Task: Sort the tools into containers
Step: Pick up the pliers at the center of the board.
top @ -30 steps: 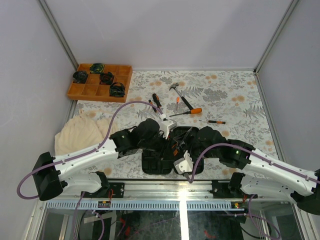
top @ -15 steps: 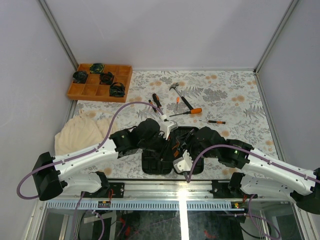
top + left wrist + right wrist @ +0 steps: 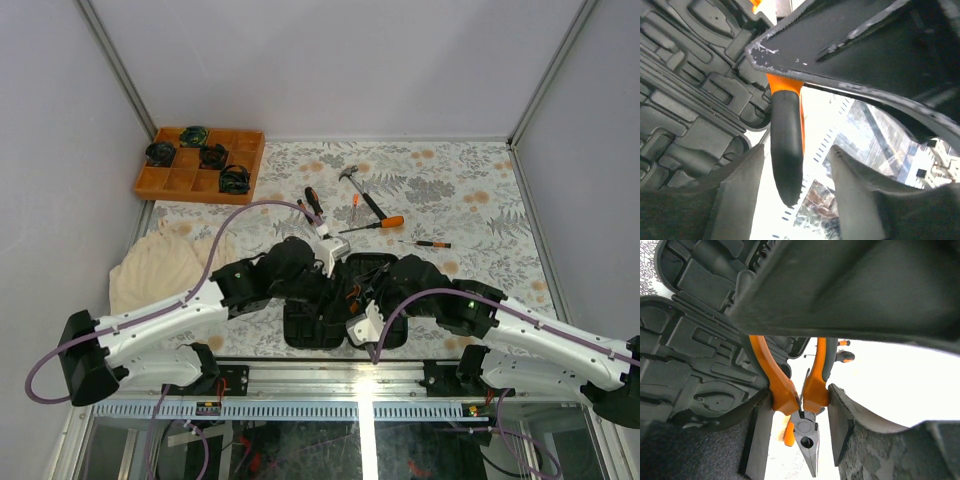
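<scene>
The black tool case (image 3: 300, 325) lies open at the near edge, under both wrists; its moulded slots fill the left wrist view (image 3: 685, 100) and the right wrist view (image 3: 690, 355). My right gripper (image 3: 799, 390) is shut on the orange handles of the pliers (image 3: 807, 432), held above the case. My left gripper (image 3: 797, 148) is open, with a black-and-orange handle (image 3: 786, 150) hanging between its fingers, touching neither. In the top view both grippers (image 3: 345, 280) meet over the case. A hammer (image 3: 356, 186) and screwdrivers (image 3: 376, 225) (image 3: 425, 243) (image 3: 313, 204) lie on the table beyond.
An orange gridded tray (image 3: 200, 163) with round black-green coils sits at the far left. A cream cloth (image 3: 160, 265) lies left of the case. Grey walls stand on three sides. A metal rail (image 3: 330, 405) runs along the near edge.
My left arm has drawn a little to the left, its elbow swinging outward. The right arm and the pliers have hardly moved.
</scene>
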Robot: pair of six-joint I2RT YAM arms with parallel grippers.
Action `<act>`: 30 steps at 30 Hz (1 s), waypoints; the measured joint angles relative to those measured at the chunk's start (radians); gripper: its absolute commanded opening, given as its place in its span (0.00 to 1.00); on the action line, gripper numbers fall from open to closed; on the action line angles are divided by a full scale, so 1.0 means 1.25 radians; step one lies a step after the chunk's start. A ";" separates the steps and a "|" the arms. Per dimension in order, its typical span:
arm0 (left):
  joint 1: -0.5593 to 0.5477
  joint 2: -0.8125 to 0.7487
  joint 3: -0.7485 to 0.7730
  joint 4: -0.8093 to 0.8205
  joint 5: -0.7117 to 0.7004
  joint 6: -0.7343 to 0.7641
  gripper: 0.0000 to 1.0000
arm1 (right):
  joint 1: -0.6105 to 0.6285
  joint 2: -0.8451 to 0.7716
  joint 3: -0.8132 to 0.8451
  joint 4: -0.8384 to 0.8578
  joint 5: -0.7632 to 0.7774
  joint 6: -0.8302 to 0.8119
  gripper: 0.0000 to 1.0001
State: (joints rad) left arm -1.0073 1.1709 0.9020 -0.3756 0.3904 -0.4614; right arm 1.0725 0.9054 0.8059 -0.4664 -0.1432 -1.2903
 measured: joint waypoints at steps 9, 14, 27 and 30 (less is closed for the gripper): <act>0.045 -0.135 -0.001 0.001 -0.099 -0.013 0.65 | 0.000 -0.022 -0.010 0.027 0.013 0.164 0.10; 0.133 -0.198 -0.021 -0.003 -0.143 -0.038 0.66 | 0.000 -0.023 -0.010 0.072 0.053 0.382 0.02; 0.179 -0.146 -0.129 -0.090 -0.355 -0.156 0.63 | 0.001 0.017 -0.036 0.112 0.292 1.052 0.00; 0.179 -0.108 -0.136 -0.105 -0.391 -0.173 0.63 | 0.001 0.022 -0.043 0.107 0.326 1.164 0.00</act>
State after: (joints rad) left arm -0.7834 1.0363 0.7322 -0.5068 -0.0982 -0.6781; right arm 1.0733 0.9325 0.7521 -0.3328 0.2638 0.1646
